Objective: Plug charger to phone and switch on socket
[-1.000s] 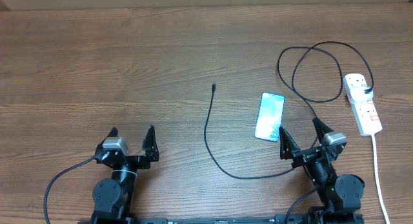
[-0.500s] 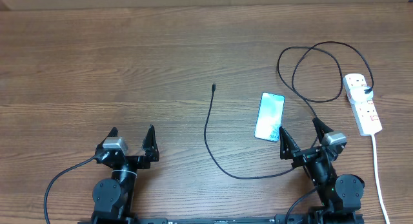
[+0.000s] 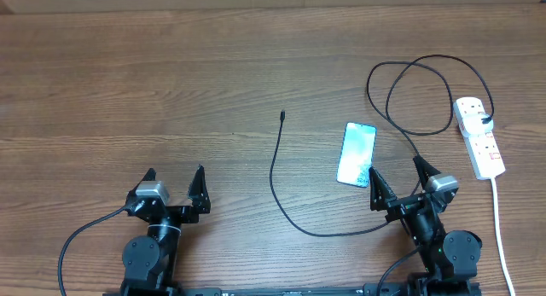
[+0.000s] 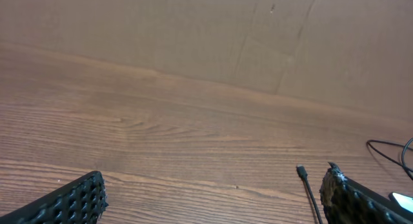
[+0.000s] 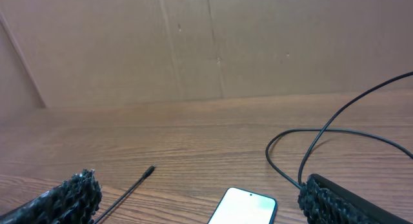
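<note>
- Both wait at the near edge of the counter (image 3: 171,74): left end effector (image 3: 175,170) and right end effector (image 3: 395,165), spread apart, empty.
- Free tip of the charger (image 3: 273,164) lies left of the phone (image 3: 357,153), unplugged.
- Far right, the socket (image 3: 479,138) apparently awaits switching; nothing yet done.

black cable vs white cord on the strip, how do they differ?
The black cable is thin, the white cord thicker. The black cable loops and winds across the table, its free tip left of the phone; the white cord runs almost straight to the near edge. Both start at the power strip.
</note>
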